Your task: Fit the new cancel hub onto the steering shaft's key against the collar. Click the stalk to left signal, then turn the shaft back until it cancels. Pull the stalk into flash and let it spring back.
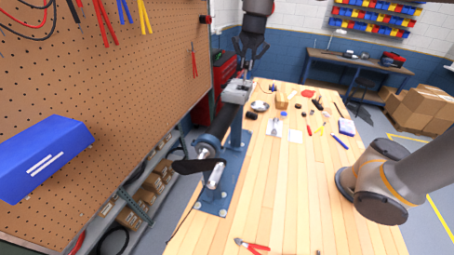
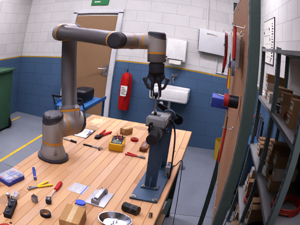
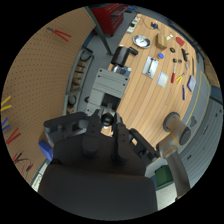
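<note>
The thin stalk (image 2: 155, 104) rises out of the grey switch housing (image 2: 157, 120) on top of the blue column stand. Its black ball knob (image 3: 107, 119) sits at the top, and my gripper (image 2: 155, 93) (image 1: 248, 62) (image 3: 107, 120) is closed around it from above. The dark steering shaft (image 1: 222, 123) runs through the housing along the bench's pegboard side. At its near end are a blue collar (image 1: 205, 144) and a black lever (image 1: 197, 165). A black cylindrical hub (image 2: 131, 208) lies on the bench near the stand's base plate.
The pegboard wall (image 1: 107, 93) stands close beside the column. Its blue base plate (image 2: 151, 186) is bolted at the bench edge. A metal bowl (image 2: 115, 218), cardboard box (image 2: 72, 214), pliers (image 2: 135, 155) and a yellow meter (image 2: 117, 142) lie scattered over the bench. My arm's base (image 2: 54, 138) stands at the far side.
</note>
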Motion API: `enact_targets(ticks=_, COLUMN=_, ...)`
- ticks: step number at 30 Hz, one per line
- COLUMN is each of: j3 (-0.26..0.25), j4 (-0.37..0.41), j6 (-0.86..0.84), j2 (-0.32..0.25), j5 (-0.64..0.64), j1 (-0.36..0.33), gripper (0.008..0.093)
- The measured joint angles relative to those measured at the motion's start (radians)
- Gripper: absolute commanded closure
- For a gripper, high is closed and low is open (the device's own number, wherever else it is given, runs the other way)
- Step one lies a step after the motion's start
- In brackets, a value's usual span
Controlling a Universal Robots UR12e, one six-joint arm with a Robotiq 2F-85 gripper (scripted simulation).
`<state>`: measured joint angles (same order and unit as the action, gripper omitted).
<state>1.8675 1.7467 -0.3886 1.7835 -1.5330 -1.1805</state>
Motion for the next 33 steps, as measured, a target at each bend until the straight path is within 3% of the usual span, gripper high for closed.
enact_targets(ticks=18, j3=0.067, j4=0.087, j6=-0.020, j2=0.057, j5=0.036, j1=0.024, gripper=0.0934)
enact_targets(ticks=33, j3=0.085, j4=0.113, j6=-0.025, j2=0.072, j5=0.047, j1=0.031, gripper=0.0934)
